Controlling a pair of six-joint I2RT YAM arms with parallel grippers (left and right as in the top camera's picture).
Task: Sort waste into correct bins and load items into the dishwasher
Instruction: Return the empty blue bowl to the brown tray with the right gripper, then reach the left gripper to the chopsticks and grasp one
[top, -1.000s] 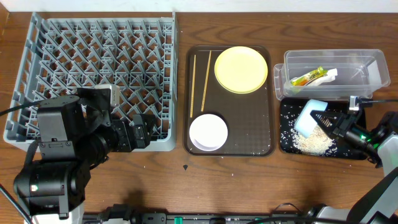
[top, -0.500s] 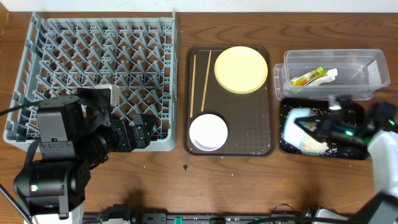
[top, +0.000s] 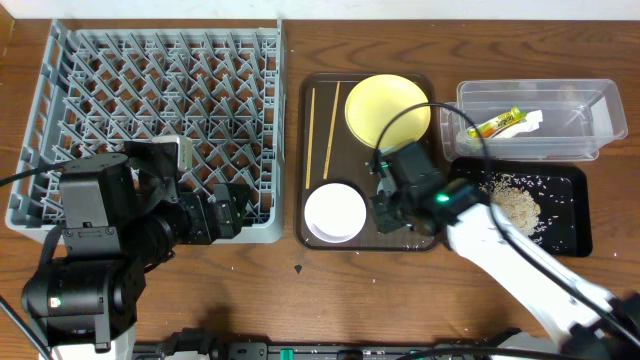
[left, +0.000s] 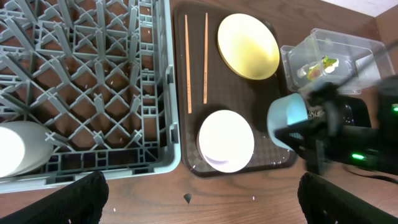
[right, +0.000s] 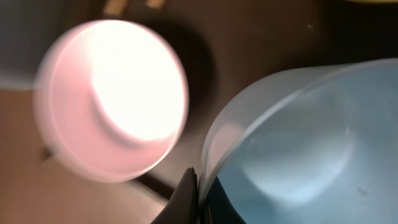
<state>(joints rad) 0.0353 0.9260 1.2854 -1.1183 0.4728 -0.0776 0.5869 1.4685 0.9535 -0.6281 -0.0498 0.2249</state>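
Over the brown tray (top: 318, 238) now hangs your right claw (right: 199, 190), clenched on the rim of the light-blue bowl (left: 287, 115). A second ago it was tipping that bowl above the black tray (top: 572, 238). The rice scraps (top: 515, 205) lie in a loose heap there, so I judge the emptying done and the bowl bound for the brown tray. The bowl looks empty in the right wrist view, though that view is blurred.

The white bowl (top: 335, 212) sits just beside the carried bowl, between it and the rack. The chopsticks (top: 328, 130) and yellow plate (top: 385, 110) wait further back on the same tray. The snack wrapper (top: 495, 125) and white paper (top: 532, 119) are already in the clear tub (top: 600, 100).

Your left claw (left: 202, 199) is spread wide, grasping nothing. Its arm is parked over the rack's near right corner, off to the left of the likely path.
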